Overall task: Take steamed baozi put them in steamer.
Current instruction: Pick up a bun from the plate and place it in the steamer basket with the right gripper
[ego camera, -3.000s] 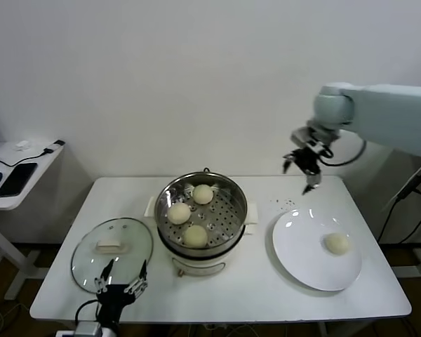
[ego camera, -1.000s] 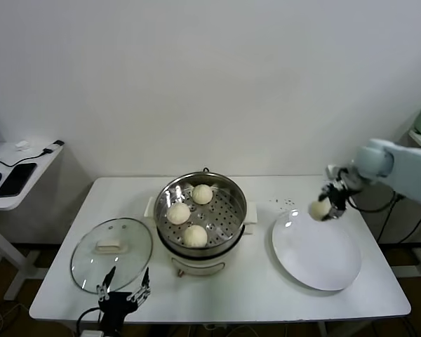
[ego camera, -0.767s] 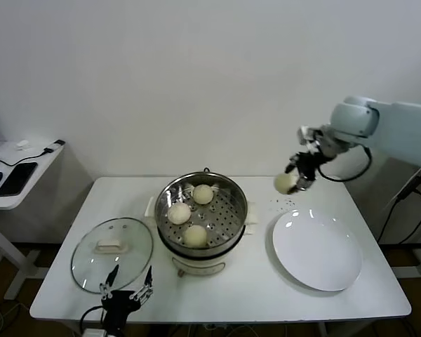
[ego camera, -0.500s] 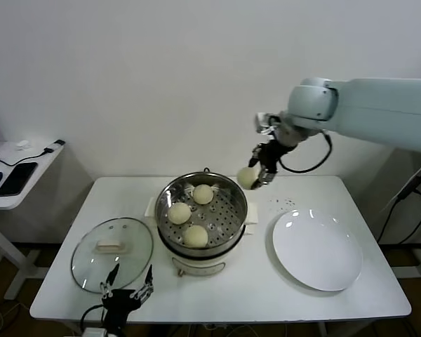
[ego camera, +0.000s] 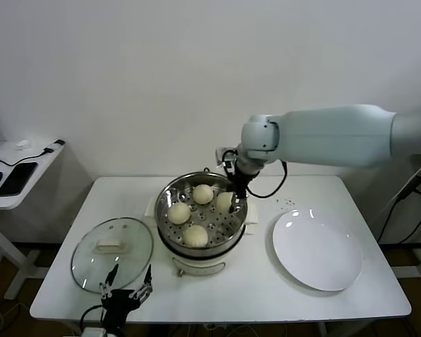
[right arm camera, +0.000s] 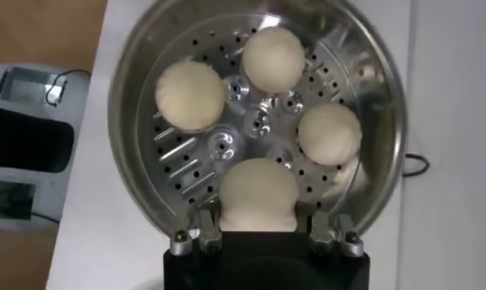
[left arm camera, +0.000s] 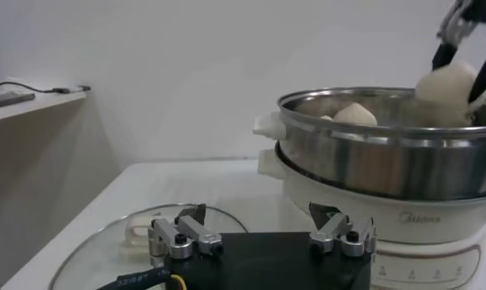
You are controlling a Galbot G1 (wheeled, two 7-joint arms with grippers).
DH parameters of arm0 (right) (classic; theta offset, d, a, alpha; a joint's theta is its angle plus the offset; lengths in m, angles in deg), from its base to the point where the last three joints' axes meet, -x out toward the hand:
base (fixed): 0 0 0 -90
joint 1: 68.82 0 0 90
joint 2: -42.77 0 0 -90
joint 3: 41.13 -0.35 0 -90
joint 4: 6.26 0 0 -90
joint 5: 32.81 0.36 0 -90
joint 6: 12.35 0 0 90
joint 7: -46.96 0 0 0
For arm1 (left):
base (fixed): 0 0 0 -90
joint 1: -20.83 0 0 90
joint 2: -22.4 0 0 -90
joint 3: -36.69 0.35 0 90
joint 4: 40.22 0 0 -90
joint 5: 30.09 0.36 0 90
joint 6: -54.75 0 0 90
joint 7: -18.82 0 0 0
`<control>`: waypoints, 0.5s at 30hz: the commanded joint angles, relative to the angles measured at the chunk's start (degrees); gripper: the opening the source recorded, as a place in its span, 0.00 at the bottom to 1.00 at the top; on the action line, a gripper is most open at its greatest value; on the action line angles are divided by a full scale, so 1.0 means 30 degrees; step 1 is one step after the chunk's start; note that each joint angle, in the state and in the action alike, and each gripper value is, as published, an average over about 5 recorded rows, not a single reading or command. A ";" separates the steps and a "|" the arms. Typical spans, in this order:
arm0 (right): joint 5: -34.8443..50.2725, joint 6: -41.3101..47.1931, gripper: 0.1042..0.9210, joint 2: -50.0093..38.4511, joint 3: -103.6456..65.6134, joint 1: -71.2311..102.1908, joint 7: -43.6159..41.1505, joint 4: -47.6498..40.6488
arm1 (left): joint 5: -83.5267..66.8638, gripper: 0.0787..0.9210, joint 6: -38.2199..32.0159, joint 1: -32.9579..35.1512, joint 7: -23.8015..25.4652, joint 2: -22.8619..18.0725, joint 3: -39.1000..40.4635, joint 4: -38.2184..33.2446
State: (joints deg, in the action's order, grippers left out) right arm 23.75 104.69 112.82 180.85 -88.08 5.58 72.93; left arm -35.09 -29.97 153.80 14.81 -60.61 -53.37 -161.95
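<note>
The steel steamer (ego camera: 164,199) stands mid-table with three steamed baozi on its perforated tray: one at the back (ego camera: 203,194), one at the left (ego camera: 179,213), one at the front (ego camera: 195,236). My right gripper (ego camera: 229,200) is over the steamer's right side, shut on a fourth baozi (ego camera: 224,201). From the right wrist, that baozi (right arm camera: 258,195) sits squeezed between the fingers above the tray, with the other three beyond it. My left gripper (ego camera: 125,286) is parked open at the table's front edge by the lid; its fingertips (left arm camera: 197,212) hold nothing.
A round glass lid (ego camera: 112,253) lies on the table left of the steamer. A bare white plate (ego camera: 316,249) sits to the right. A side table (ego camera: 21,175) with a phone stands at far left. A white wall closes the back.
The right gripper picked the last baozi off the plate, carried it left over the table, and now holds it low over the steamer's right side. The left gripper stayed put.
</note>
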 commanded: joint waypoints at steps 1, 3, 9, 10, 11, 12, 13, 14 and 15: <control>-0.0550 0.0298 0.64 0.0944 -0.0182 0.2299 0.1018 -0.1122 | -0.0070 0.88 0.0022 -0.0067 -0.0009 0.0055 -0.0009 0.0089; -0.0620 0.0276 0.64 0.0898 -0.0363 0.2527 0.1135 -0.1204 | -0.0083 0.88 0.0020 -0.0089 -0.0010 0.0059 -0.0004 0.0107; -0.0850 0.0304 0.64 0.0837 -0.0603 0.2832 0.1210 -0.1226 | -0.0095 0.88 0.0016 -0.0068 -0.0008 0.0068 0.0012 0.0095; -0.0891 0.0294 0.64 0.0817 -0.0612 0.2831 0.1195 -0.1205 | -0.0096 0.88 0.0012 -0.0059 -0.0008 0.0072 0.0009 0.0088; -0.0920 0.0276 0.64 0.0792 -0.0636 0.2824 0.1181 -0.1182 | -0.0096 0.88 0.0009 -0.0051 -0.0009 0.0074 0.0006 0.0081; -0.0963 0.0237 0.64 0.0762 -0.0679 0.2813 0.1159 -0.1162 | -0.0097 0.88 0.0008 -0.0045 -0.0010 0.0076 0.0004 0.0072; -0.1006 0.0154 0.64 0.0726 -0.0729 0.2790 0.1106 -0.1156 | -0.0097 0.88 0.0006 -0.0039 -0.0009 0.0075 0.0003 0.0064; -0.1045 0.0028 0.65 0.0677 -0.0782 0.2737 0.1016 -0.1150 | -0.0096 0.88 0.0006 -0.0033 -0.0008 0.0074 0.0004 0.0053; -0.1092 -0.0135 0.67 0.0620 -0.0823 0.2643 0.0846 -0.1147 | -0.0094 0.88 0.0006 -0.0022 -0.0004 0.0073 0.0007 0.0037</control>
State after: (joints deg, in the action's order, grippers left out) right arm 21.41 105.14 114.28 179.17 -81.76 8.11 70.22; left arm -35.36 -29.95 153.65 14.79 -60.43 -53.37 -161.70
